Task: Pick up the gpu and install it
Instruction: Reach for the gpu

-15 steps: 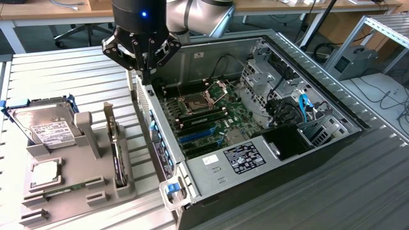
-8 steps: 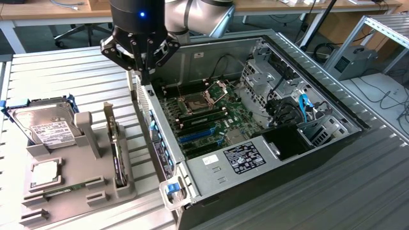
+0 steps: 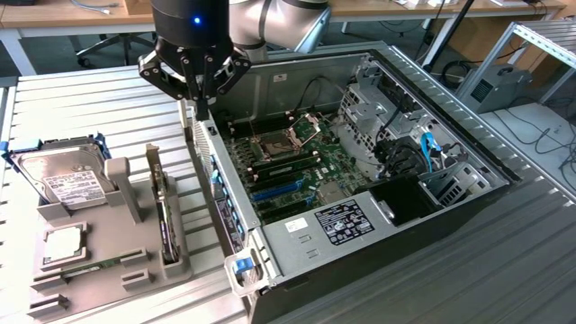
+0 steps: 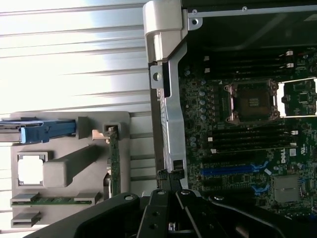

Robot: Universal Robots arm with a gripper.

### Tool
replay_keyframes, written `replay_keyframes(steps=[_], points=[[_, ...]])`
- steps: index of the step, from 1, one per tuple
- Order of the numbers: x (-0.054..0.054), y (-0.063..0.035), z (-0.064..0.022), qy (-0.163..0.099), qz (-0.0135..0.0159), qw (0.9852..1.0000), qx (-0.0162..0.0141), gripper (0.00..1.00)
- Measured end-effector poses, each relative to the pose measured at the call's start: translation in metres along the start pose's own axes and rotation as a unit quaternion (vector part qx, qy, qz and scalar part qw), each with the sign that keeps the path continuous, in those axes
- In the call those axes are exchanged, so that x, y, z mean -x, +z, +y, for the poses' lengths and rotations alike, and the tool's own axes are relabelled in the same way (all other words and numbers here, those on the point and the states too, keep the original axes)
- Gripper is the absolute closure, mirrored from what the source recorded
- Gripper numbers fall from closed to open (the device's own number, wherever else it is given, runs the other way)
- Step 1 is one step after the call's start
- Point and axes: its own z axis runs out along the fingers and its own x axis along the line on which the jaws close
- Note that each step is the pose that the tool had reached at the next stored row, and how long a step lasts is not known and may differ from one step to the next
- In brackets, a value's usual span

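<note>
You're in a robotics lab or workshop. A ribbed metal workbench [image 3: 90, 108] carries an open computer case [image 3: 297, 77] and a grey parts fixture [image 3: 126, 202]. Beyond the bench's far edge stand wooden desks [image 3: 54, 13], an office chair base [image 3: 108, 44], an aluminium-profile frame [image 3: 540, 32] and loose floor cables [image 3: 544, 138].

Computer case [image 3: 279, 84]: bare grey sheet metal, dull sheen. Table [image 3: 81, 108]: ribbed metal slats, bright, reflective. Holder [image 3: 126, 196]: smooth matt grey plastic. Hard drive [image 3: 63, 175]: shiny metal lid, white paper label. Gripper [image 3: 202, 109]: black, semi-gloss, probably plastic. Gpu [image 3: 164, 209]: matt circuit-board edge.
</note>
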Motion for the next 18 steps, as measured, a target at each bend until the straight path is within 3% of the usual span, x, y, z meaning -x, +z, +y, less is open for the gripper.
replay_keyframes(steps=[18], points=[[-0.0044,0.0001,-0.0007,0.0,0.0,1.0,0.0,0.89]])
